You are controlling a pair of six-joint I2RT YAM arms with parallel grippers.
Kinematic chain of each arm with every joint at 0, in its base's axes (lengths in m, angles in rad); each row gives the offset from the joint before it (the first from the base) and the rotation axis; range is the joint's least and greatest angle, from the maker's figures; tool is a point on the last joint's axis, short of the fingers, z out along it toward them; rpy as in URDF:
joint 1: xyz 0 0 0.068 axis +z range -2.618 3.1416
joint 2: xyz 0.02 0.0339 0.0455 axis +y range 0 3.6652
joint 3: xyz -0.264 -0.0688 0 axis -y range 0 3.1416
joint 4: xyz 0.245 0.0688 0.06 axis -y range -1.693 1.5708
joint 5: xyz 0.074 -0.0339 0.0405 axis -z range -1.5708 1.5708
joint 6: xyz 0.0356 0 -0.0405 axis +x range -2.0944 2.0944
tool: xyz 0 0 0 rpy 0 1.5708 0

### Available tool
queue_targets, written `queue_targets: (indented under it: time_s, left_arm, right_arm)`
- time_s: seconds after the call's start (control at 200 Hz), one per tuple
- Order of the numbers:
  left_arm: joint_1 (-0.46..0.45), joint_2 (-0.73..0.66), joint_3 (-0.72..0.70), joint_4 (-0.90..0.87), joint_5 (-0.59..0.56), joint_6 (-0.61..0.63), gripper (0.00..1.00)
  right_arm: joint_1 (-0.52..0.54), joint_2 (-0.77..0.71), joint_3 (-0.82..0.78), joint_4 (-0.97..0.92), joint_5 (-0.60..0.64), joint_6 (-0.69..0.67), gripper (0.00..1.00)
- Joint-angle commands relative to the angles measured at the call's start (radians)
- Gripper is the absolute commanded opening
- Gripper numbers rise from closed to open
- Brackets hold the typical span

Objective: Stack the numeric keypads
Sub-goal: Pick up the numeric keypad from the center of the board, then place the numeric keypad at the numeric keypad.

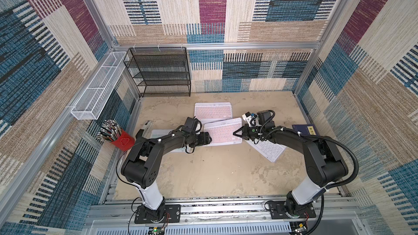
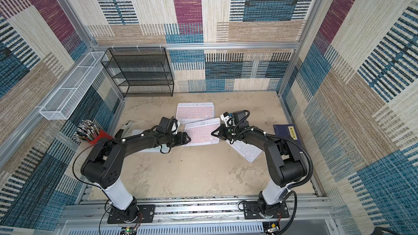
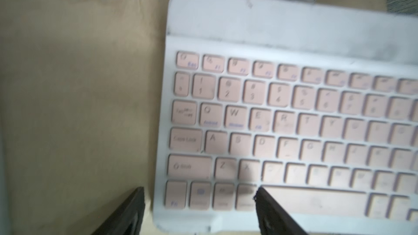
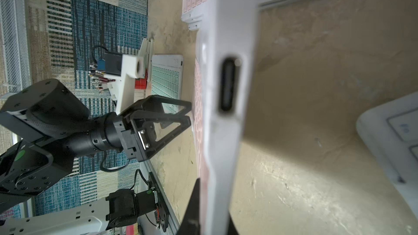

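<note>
Pinching the end edge of the tilted pink keypad (image 1: 222,132), our right gripper (image 1: 234,133) sits fully closed on that thin white frame. The right wrist view shows why: the frame runs edge-on between the two dark fingers (image 4: 192,209), a grip that suits a slab too flat to take from above. That end looks raised off the table (image 1: 203,172), though we cannot tell how far.

At the opposite end, our left gripper (image 1: 210,140) waits with jaws spread wide and holds nothing. In the left wrist view they straddle the keypad's near corner, so we judge it is lined up to steady or share the load.

This keypad lies mid-table, its far corner overlapping the pink keypad at the back (image 1: 212,110), which looks like the likely base for the pile. The mint keypad (image 4: 167,80) lies flat under our left arm, and the white keypad (image 1: 268,150) lies askew under our right arm. Both are unstacked, so we reckon plenty of stacking remains.
</note>
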Motion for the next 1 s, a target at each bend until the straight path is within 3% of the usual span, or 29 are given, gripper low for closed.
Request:
queue_targets:
  time_s: [0.0, 0.195, 0.381, 0.581, 0.796, 0.997]
  left_arm:
    - [0.022, -0.097, 0.007, -0.154, -0.008, -0.022, 0.84]
    - [0.071, -0.285, 0.077, -0.3, -0.069, 0.01, 0.87]
    - [0.113, -0.378, 0.094, -0.341, -0.048, 0.023, 0.87]
    - [0.123, -0.382, 0.048, -0.319, -0.033, 0.02, 0.87]
    - [0.128, -0.366, 0.015, -0.284, -0.02, 0.015, 0.86]
    - [0.132, -0.355, 0.008, -0.272, -0.017, 0.018, 0.86]
  right_arm:
    - [0.002, -0.02, 0.02, 0.008, -0.048, -0.014, 0.0]
    - [-0.01, 0.038, 0.144, 0.048, -0.106, 0.021, 0.0]
    - [-0.035, 0.228, 0.359, 0.126, -0.191, 0.092, 0.0]
    - [-0.058, 0.459, 0.651, 0.098, -0.27, 0.134, 0.0]
    - [-0.07, 0.67, 0.94, -0.058, -0.348, 0.13, 0.0]
    - [-0.076, 0.77, 1.053, -0.165, -0.334, 0.103, 0.0]
